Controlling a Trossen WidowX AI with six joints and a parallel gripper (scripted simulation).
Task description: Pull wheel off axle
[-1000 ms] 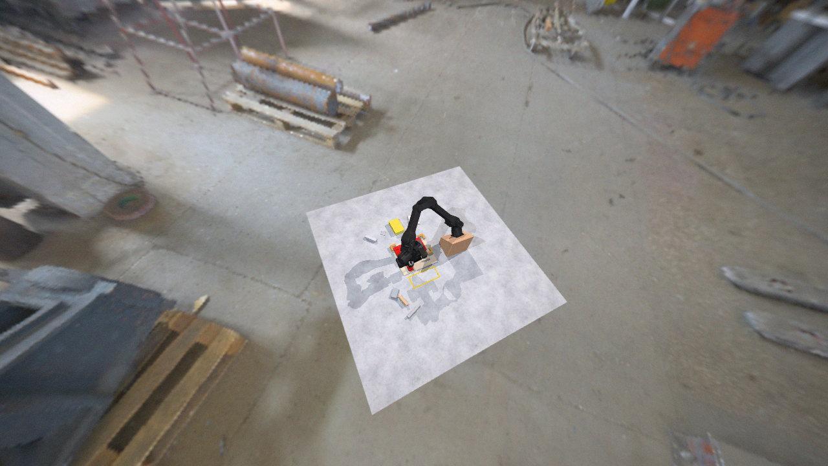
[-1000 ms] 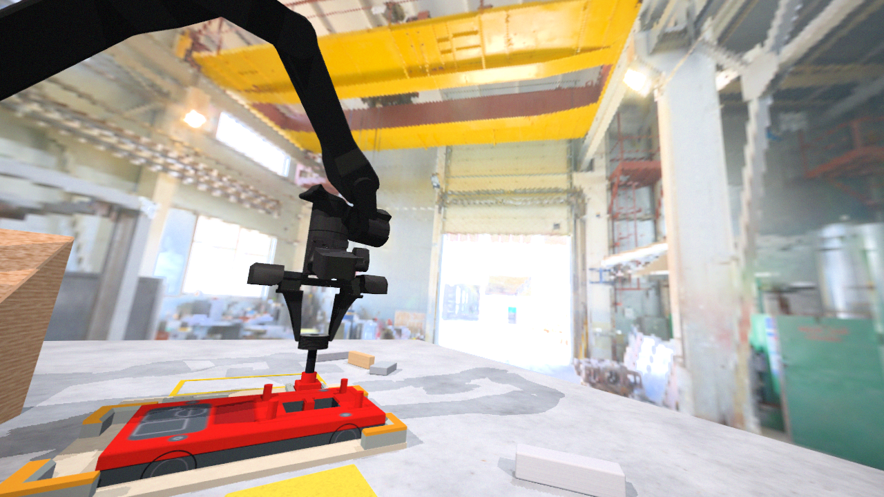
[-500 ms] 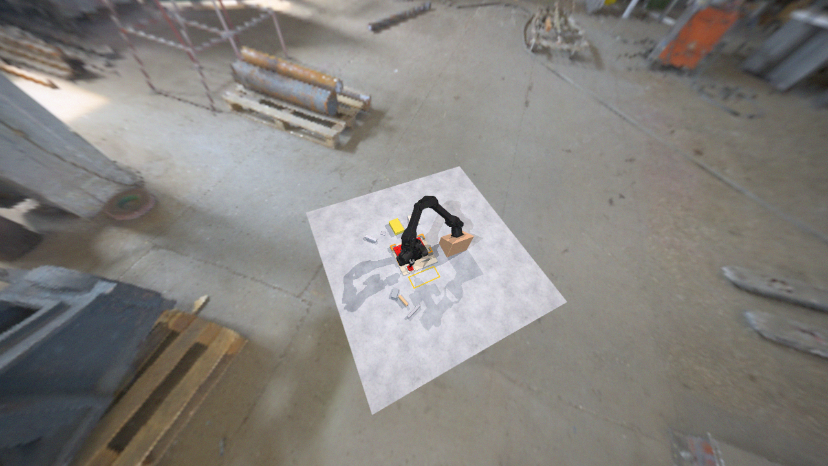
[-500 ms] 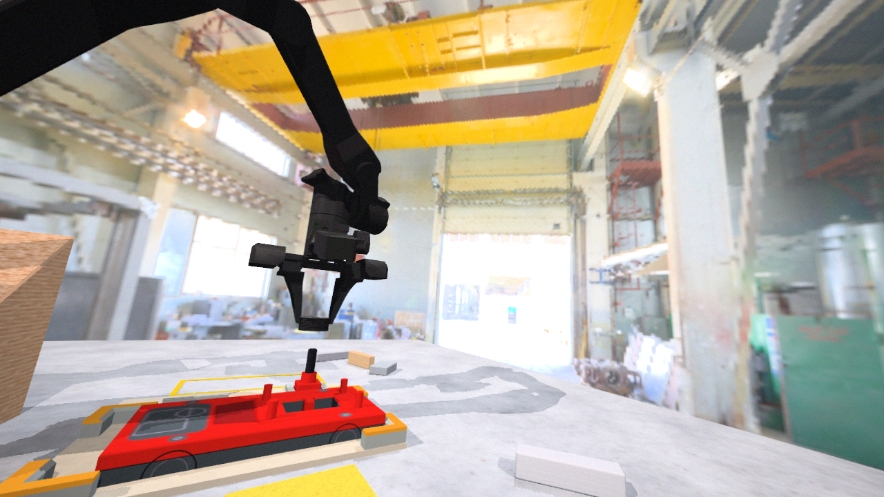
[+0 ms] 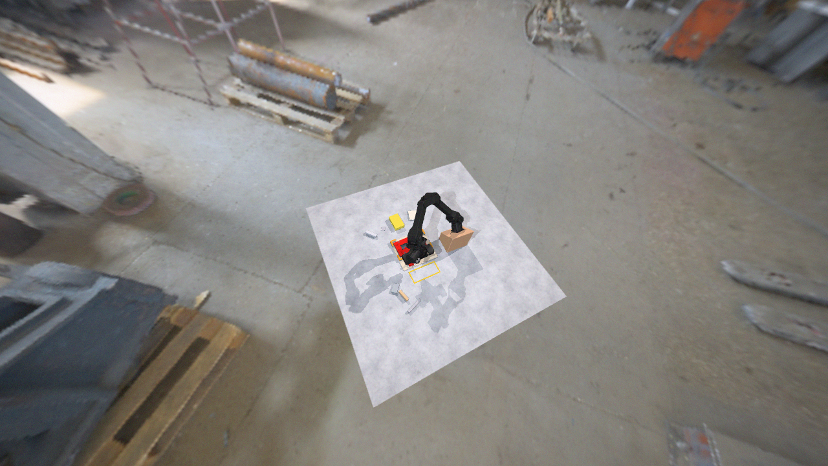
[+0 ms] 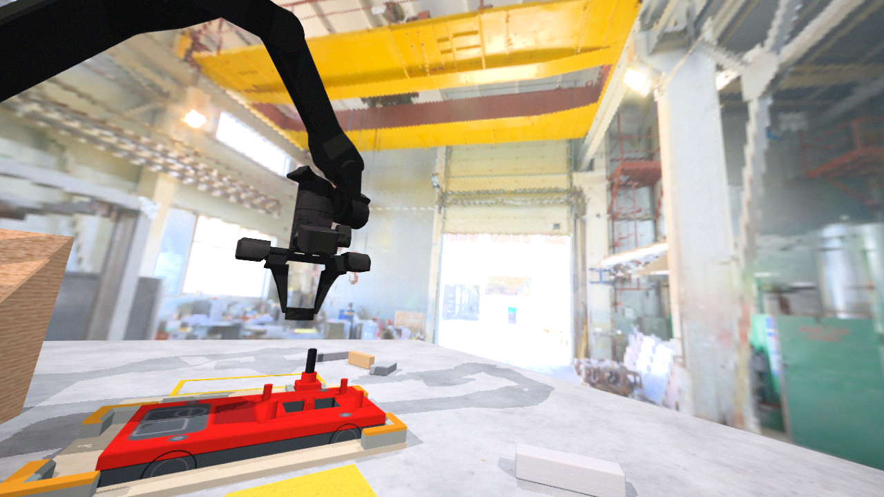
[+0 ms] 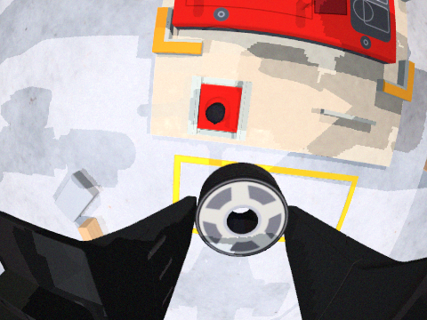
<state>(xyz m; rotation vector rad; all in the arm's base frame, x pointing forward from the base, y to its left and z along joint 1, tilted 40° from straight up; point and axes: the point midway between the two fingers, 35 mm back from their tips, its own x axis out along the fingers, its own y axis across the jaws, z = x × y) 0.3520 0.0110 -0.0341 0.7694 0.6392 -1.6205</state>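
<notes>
My gripper [image 6: 300, 312] [image 7: 241, 211] is shut on the wheel [image 6: 300, 314] [image 7: 219, 195], a black tyre with a light spoked hub. The wheel is held clear above the top of the upright black axle [image 6: 311, 360] [image 7: 215, 113], which stands on a red block [image 6: 303, 384] [image 7: 231, 122]. The axle is bare. The marked area, a yellow outline [image 5: 424, 280] [image 6: 229, 377] [image 7: 176, 180], lies on the table beside the base board. In the wrist view the wheel hides part of the outline. In the top view the arm hides the wheel.
A red car body [image 6: 247, 426] [image 7: 276, 22] sits on the beige board [image 7: 285, 133] between orange corner brackets. A large wooden block [image 5: 457, 239] [image 6: 24, 308] stands at one side. Small grey and tan blocks [image 6: 382, 368] [image 6: 360, 359] lie beyond the marked area. A pale block [image 6: 568, 469] and a yellow one [image 5: 396, 221] lie elsewhere.
</notes>
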